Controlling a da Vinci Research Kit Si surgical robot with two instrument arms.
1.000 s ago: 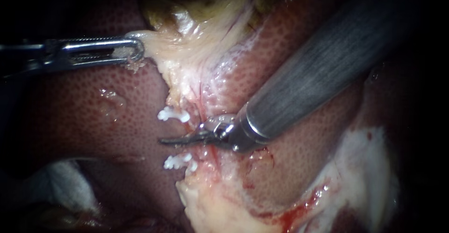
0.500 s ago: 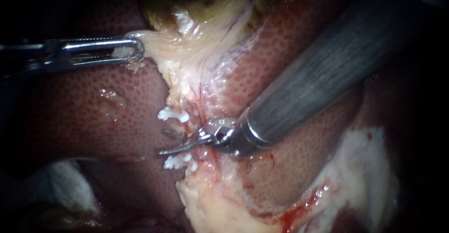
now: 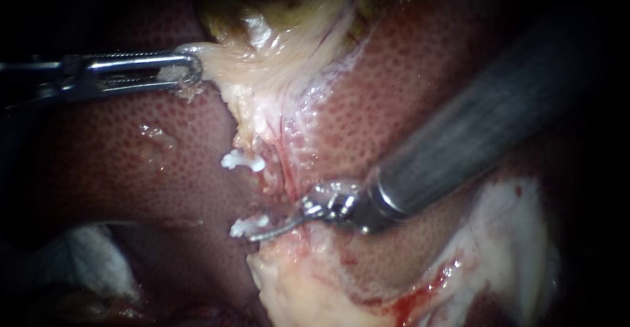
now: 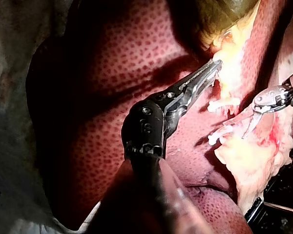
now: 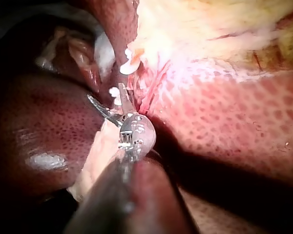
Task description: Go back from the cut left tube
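While my left instrument (image 3: pixel 189 71) grips pale tissue (image 3: pixel 216 61) below the gallbladder (image 3: pixel 252 18), my right instrument (image 3: pixel 270 228) has its blades slightly parted, holding nothing, tips touching the lower white clip (image 3: pixel 248 226); the cut left tube (image 3: pixel 264 176) lies between it and the upper white clip (image 3: pixel 241 161), on the liver (image 3: pixel 118 169)

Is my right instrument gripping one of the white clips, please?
No; the right instrument's jaws stand open by the lower clip, clamped on nothing.

Endoscope close over the liver (image 3: pixel 118 182); both wrist cameras share the clips (image 3: pixel 243 161).
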